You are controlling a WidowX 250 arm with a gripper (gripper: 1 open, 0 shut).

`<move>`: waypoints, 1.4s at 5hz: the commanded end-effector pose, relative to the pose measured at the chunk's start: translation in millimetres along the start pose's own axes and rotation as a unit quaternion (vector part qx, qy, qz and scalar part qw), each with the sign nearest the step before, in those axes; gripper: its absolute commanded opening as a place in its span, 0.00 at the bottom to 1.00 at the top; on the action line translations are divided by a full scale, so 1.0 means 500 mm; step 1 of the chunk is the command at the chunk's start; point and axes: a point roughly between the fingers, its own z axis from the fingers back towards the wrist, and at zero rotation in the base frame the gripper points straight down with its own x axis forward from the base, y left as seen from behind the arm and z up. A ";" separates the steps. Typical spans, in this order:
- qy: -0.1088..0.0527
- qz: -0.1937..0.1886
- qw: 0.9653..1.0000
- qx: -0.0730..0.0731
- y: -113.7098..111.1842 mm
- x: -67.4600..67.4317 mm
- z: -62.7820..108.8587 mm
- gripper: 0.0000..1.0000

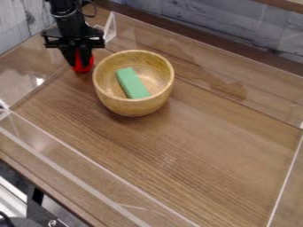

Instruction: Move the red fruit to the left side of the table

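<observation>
The red fruit (81, 64) is small and bright red, and sits at the far left corner of the wood-grain table (201, 155). My black gripper (81, 59) points down over it, its fingers shut on the fruit's sides. The fruit is at or just above the tabletop; I cannot tell whether it touches. The fingers hide its upper part.
A wooden bowl (165, 85) stands just right of the gripper, with a green block (130, 83) lying inside. Clear acrylic walls (35, 142) edge the table, one close behind and left of the gripper.
</observation>
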 end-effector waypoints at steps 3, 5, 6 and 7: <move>-0.037 0.077 0.996 0.027 0.014 0.018 0.058 0.00; -0.038 0.074 0.996 0.025 0.012 0.011 0.051 0.00; -0.037 0.062 0.997 0.021 0.011 0.014 0.054 1.00; -0.038 0.050 0.998 0.016 0.013 0.020 0.059 1.00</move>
